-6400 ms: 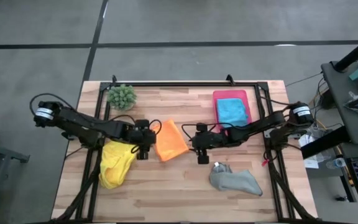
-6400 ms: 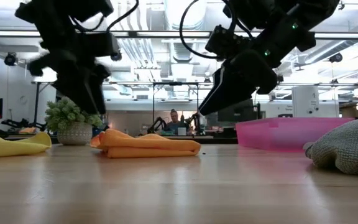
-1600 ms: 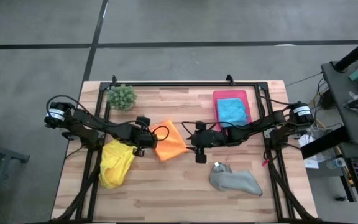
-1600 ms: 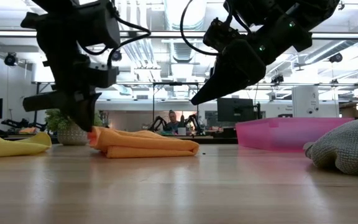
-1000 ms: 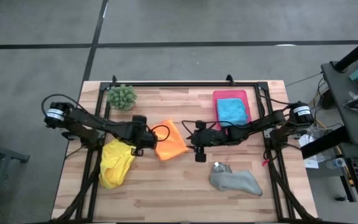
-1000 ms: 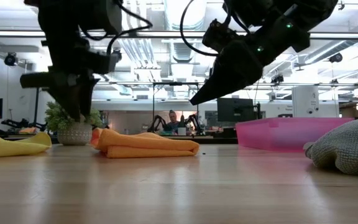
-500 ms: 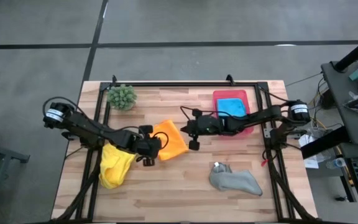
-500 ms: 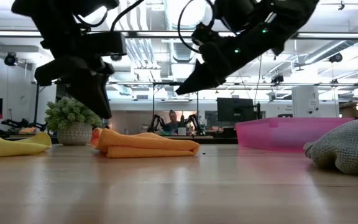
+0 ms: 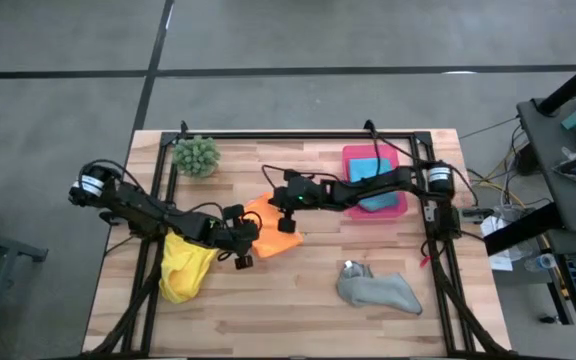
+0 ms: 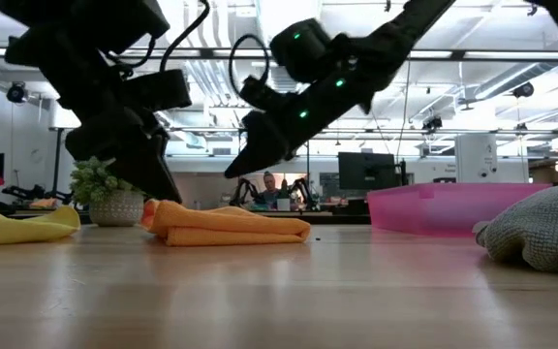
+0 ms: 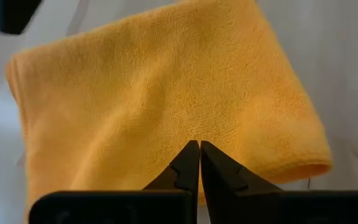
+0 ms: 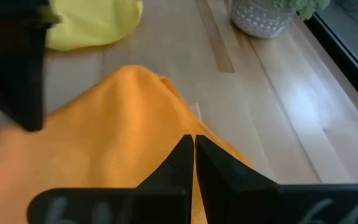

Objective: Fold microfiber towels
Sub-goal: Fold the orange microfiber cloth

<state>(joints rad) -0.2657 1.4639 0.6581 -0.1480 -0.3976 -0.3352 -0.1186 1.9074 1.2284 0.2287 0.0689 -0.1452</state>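
Both grippers closed and empty over the orange towel.

Nearest, the grey towel (image 9: pixel 378 291) is seen at five o'clock on the desk (image 9: pixel 298 320), the yellow towel (image 9: pixel 186 266) at eight. Mid-desk, the folded orange towel (image 9: pixel 276 225) is flanked: left gripper (image 9: pixel 251 236) pinched shut at its near-left edge, right gripper (image 9: pixel 277 203) shut above its far edge, nothing held. Farthest, the blue towel (image 9: pixel 366 170) is glimpsed in the pink tray (image 9: pixel 393 206).

No lettering, label, brand mark, number or sign can be read anywhere I look: none on my arms, on the cloths, on the wooden table, or in the room behind it.
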